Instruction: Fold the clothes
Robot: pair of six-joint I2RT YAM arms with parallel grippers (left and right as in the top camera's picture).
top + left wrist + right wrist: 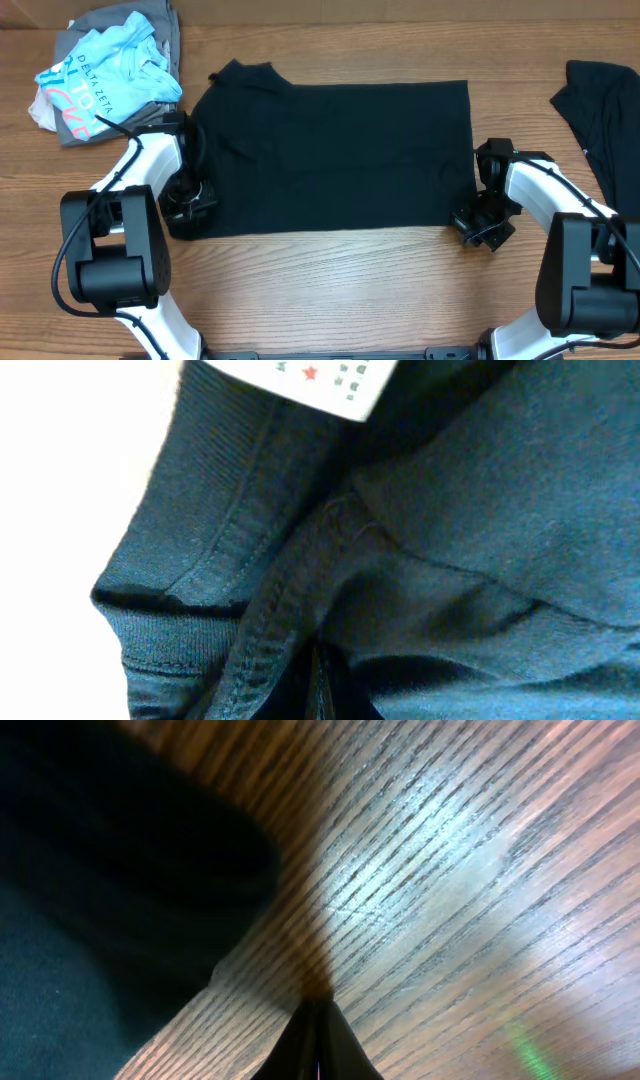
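Black T-shirt (330, 150) lies flat across the table (330, 290): limp, light, likely to sag, so I'd pinch hems or corners. Left gripper (188, 203), jaws pressed together, sits at its near-left corner; right gripper (476, 226), likewise closed, hangs low over wood just beside the right edge.

I see bare table (330, 290) in front of the shirt (330, 155); a pile (105, 75) blocks the back left, dark cloth (610, 110) the right edge.
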